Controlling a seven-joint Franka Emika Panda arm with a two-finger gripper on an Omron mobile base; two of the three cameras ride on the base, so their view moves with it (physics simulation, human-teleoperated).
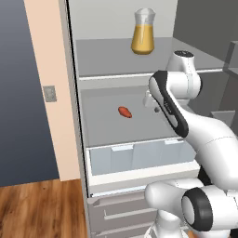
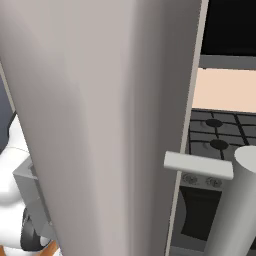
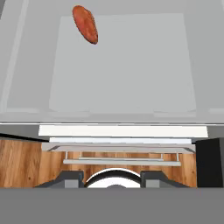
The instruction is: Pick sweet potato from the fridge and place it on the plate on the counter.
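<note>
Arm is reaching into the open fridge (image 1: 79, 139) at middle-shelf height; the potato (image 1: 124, 112) is lying alone on that shelf (image 1: 107, 125), left of the hand and apart from it. From the hand view the potato (image 3: 85, 24) is sitting far up and off to the left, so the hand is not yet over it. Jaws: open wide, both tips visible. Best move, I judge: shift left and deeper, centre over the tuber, close across its narrow width, keeping under the shelf carrying the juice jug (image 1: 142, 32).

Shelf (image 1: 107, 125) bare — sweet potato (image 1: 124, 112) reachable.
</note>
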